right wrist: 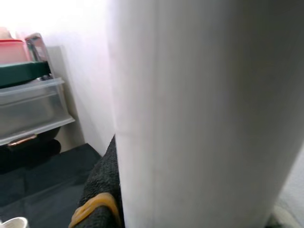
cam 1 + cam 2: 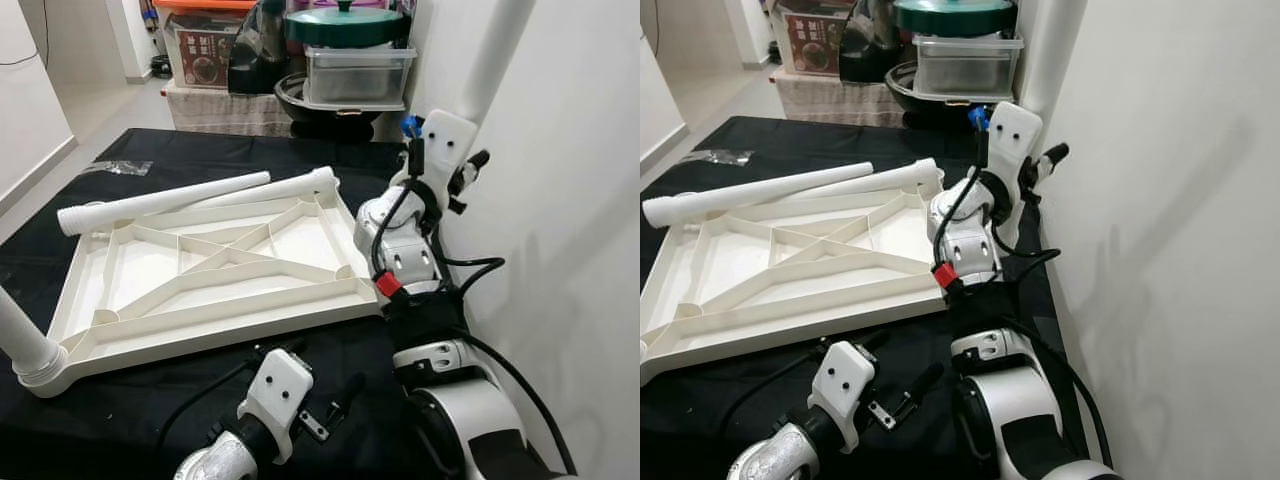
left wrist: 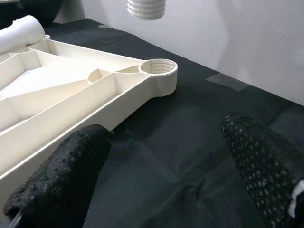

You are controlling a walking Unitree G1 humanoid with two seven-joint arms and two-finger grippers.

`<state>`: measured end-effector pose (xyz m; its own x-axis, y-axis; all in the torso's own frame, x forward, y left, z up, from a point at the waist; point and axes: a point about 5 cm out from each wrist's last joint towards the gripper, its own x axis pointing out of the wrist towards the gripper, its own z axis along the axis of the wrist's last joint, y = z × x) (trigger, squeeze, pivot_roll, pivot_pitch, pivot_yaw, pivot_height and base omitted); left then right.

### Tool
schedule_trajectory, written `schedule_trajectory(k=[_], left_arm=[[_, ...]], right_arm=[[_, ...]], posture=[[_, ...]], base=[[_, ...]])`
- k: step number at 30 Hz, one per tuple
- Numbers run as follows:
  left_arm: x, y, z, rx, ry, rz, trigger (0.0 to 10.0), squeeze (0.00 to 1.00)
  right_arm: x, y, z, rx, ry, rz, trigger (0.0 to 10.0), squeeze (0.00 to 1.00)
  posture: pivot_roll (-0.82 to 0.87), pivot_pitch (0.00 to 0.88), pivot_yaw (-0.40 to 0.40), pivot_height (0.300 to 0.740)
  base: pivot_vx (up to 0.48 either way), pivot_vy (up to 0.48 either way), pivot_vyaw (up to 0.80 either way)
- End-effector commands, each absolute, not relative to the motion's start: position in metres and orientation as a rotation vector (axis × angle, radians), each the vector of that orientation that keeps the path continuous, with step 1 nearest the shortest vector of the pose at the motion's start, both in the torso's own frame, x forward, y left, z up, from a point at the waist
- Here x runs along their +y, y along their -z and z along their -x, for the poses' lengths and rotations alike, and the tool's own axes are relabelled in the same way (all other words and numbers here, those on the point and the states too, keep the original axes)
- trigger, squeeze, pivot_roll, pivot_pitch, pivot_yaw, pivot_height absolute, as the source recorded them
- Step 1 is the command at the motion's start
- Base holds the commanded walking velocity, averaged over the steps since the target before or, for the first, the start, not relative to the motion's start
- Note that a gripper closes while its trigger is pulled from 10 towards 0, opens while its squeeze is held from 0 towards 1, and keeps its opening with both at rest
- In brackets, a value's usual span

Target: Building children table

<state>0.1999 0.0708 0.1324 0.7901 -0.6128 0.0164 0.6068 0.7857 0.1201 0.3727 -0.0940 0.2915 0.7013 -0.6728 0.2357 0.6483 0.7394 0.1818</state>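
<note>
With the upturned tabletop (image 2: 210,270) lying on the black surface (image 2: 200,155), the right tool (image 2: 462,172) pinches a white leg (image 2: 495,60) upright above the near corner socket (image 3: 158,67), which it must lower and screw into, while the left tool (image 3: 156,175) hovers spread nearby.

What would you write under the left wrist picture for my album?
Open left gripper hovers over black cloth beside the upturned white tabletop's threaded corner socket, a threaded table leg poised above.
</note>
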Motion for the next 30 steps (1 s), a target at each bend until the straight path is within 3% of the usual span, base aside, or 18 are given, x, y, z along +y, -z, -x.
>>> schedule_trajectory(k=[1,5,7,9,10,16,22,30], left_arm=[[0.071,-0.129,-0.200,-0.040,0.662,-0.116,10.0,0.00],[0.071,-0.128,-0.199,-0.036,0.658,-0.109,10.0,0.00],[0.071,-0.128,-0.200,-0.034,0.657,-0.100,10.0,0.00],[0.071,-0.128,-0.200,-0.034,0.657,-0.100,10.0,0.00],[0.071,-0.128,-0.200,-0.035,0.659,-0.103,10.0,0.00],[0.073,-0.129,-0.202,-0.037,0.651,-0.092,10.0,0.00],[0.089,-0.145,-0.225,-0.076,0.568,-0.089,10.0,0.00],[0.091,-0.149,-0.236,-0.062,0.648,-0.172,10.0,0.00]], right_arm=[[-0.092,-0.290,-0.371,-0.302,0.727,-0.080,10.0,0.00],[-0.083,-0.276,-0.377,-0.230,0.552,-0.169,10.0,0.00],[-0.069,-0.275,-0.380,-0.233,0.282,-0.253,10.0,0.00],[-0.066,-0.279,-0.378,-0.287,0.191,-0.244,10.0,0.00],[-0.065,-0.284,-0.374,-0.326,-0.017,-0.307,10.0,0.00],[-0.079,-0.286,-0.372,-0.354,-0.200,-0.352,10.0,0.00],[-0.112,-0.251,-0.363,-0.270,-0.488,-0.203,10.0,0.00],[-0.107,-0.224,-0.345,-0.181,-0.695,-0.155,10.0,0.00]], posture=[[0.05,0.053,-0.074,0.740],[0.05,0.046,-0.074,0.740],[0.05,0.042,-0.076,0.740],[0.05,0.042,-0.076,0.740],[0.05,0.038,-0.070,0.740],[0.05,0.026,-0.067,0.740],[0.05,0.019,-0.064,0.740],[0.04,0.018,-0.051,0.740]], base=[[0.000,0.000,0.00],[0.000,0.000,0.00],[0.000,0.000,0.00],[0.000,0.000,0.00],[0.000,0.000,0.00],[0.000,0.000,0.00],[0.000,0.000,0.00],[0.000,0.000,0.00]])
